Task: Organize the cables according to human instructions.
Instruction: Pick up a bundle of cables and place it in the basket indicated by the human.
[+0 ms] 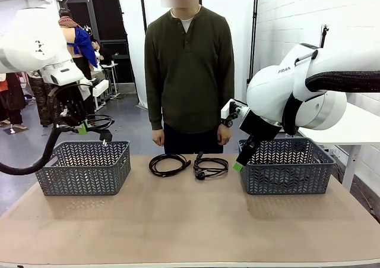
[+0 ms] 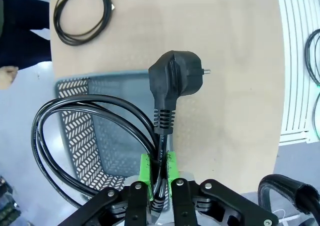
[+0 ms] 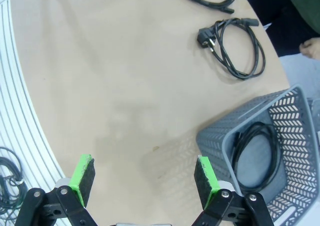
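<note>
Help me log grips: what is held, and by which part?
Left gripper pinches a coiled cable just behind its plug; right gripper is open, holding nothing.

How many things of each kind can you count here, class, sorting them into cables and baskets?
Black cables: 4 (one in the left gripper, two on the table, one in the right basket)
Grey baskets: 2 (left basket, right basket)
Total: 6
</note>
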Tool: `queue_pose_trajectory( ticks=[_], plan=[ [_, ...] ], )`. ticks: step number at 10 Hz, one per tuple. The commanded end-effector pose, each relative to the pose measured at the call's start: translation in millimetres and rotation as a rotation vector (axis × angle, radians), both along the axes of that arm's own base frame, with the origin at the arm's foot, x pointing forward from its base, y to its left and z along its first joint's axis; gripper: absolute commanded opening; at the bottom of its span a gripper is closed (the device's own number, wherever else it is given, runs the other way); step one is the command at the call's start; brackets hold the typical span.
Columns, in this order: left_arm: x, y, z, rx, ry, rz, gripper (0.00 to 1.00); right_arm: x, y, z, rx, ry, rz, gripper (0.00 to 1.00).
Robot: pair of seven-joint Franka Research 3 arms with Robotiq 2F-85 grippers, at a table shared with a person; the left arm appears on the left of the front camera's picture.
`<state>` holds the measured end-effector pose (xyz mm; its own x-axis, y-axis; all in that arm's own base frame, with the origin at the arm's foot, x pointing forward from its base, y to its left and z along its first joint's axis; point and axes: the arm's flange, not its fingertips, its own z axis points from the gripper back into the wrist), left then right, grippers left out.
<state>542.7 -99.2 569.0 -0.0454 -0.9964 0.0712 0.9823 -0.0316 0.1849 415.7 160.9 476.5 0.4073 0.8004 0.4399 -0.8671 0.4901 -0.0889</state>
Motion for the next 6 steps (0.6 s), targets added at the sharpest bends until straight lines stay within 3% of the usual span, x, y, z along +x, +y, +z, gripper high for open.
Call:
queue_pose_trajectory(
  ticks=[1, 6],
  plan=[
    [-0.4, 20.8, -14.2, -0.043, -0.033, 0.011, 0.00, 0.9, 0.3, 0.2, -0.001, -0.004, -0.005, 1.00],
    [22.1, 42.8, -54.8, -0.080, -0.046, 0.040, 0.00, 0.9, 0.3, 0.2, -0.001, -0.004, -0.005, 1.00]
  ],
)
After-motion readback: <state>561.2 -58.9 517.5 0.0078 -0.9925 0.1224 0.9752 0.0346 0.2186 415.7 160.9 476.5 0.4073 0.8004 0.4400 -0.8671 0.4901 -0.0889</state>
